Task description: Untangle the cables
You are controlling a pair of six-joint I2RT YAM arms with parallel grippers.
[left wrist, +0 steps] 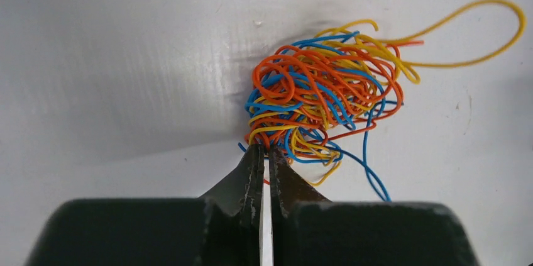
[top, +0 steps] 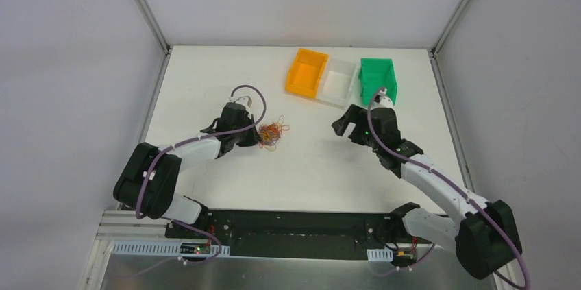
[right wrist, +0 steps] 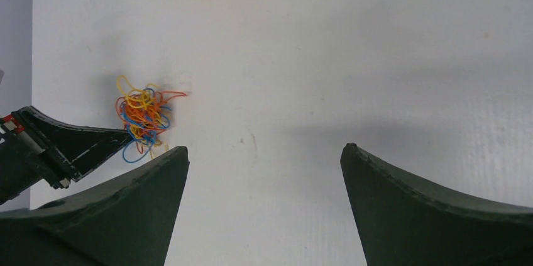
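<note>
Orange, blue and yellow cables [top: 273,132] lie in one small clump on the white table [top: 308,173], left of centre. The clump sits right at the tips of the left claw [top: 258,136], on its far side.

In the left wrist view the left claw [left wrist: 264,153] is pinched almost closed, with only a thin slit between the fingers. Its tips bite the near edge of the cables [left wrist: 320,96], and an orange strand shows in the slit. From there the clump stretches away and to the right, so its long axis is slanted rather than in line with the fingers. One long yellow loop points out to the far right, lying flat on the table, and a blue loop trails back on the right side.

The right claw [top: 340,125] hovers well apart, right of centre. In its own view the right claw [right wrist: 264,149] is spread wide and holds nothing, with the cables [right wrist: 143,118] off to its left, touched by the left claw [right wrist: 124,136].
</note>
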